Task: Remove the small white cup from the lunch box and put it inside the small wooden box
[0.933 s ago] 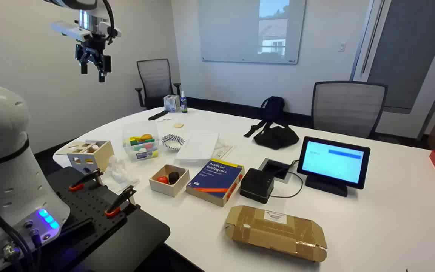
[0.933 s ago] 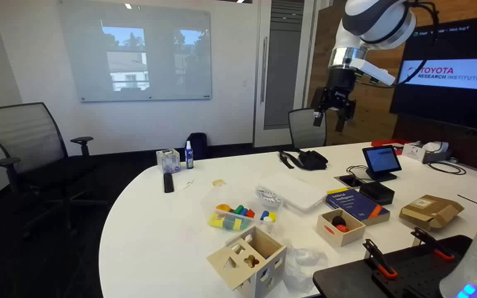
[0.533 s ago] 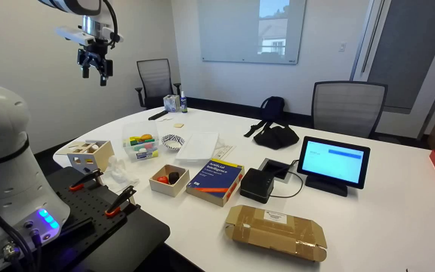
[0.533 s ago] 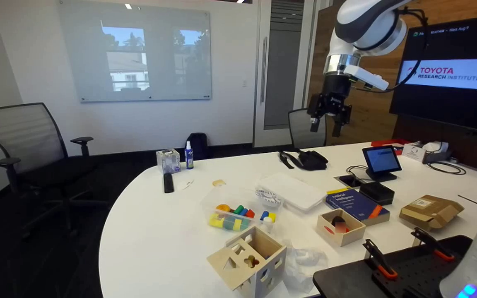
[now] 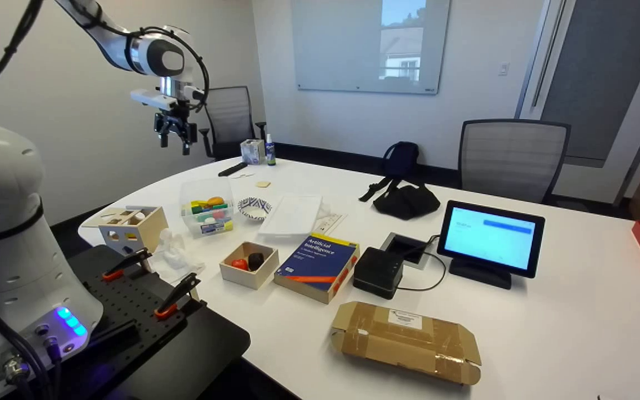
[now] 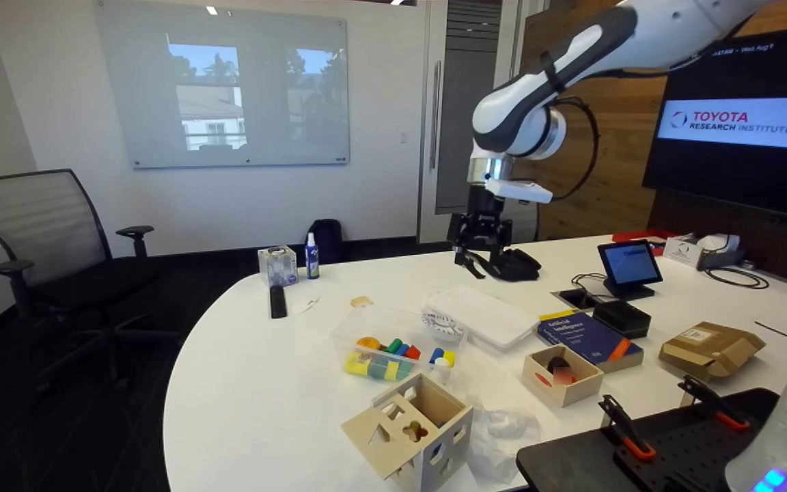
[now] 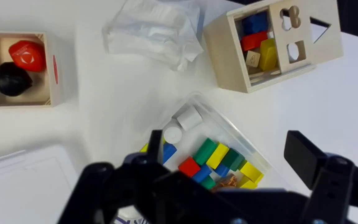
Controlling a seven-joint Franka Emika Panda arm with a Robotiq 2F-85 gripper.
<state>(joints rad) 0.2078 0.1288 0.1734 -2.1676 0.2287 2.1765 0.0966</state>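
Note:
The lunch box, a clear rectangular container (image 5: 203, 188), holds coloured blocks; it shows in both exterior views (image 6: 347, 336) and in the wrist view (image 7: 228, 127). Two small white cylindrical pieces are at its corner in the wrist view: one upright with a round top (image 7: 172, 134), one on its side (image 7: 189, 119). I cannot tell which is the cup. The small wooden box (image 5: 264, 273) holds a red and a black item; it also shows in the wrist view (image 7: 54, 97). My gripper (image 5: 175, 144) is open and empty, high above the table, with the container below between its fingers (image 7: 225, 141).
A wooden shape-sorter box (image 6: 427, 437) stands beside the container. Crumpled clear plastic (image 6: 503, 434) lies between both wooden boxes. A white lid-like tray (image 6: 482, 314), a patterned bowl (image 5: 254, 208), a blue book (image 5: 320, 264) and a cardboard package (image 5: 406, 341) are also on the table.
The arm has reached out and my gripper has come lower, rightward in an exterior view and leftward in an exterior view. It stays open. The objects on the table have not moved.

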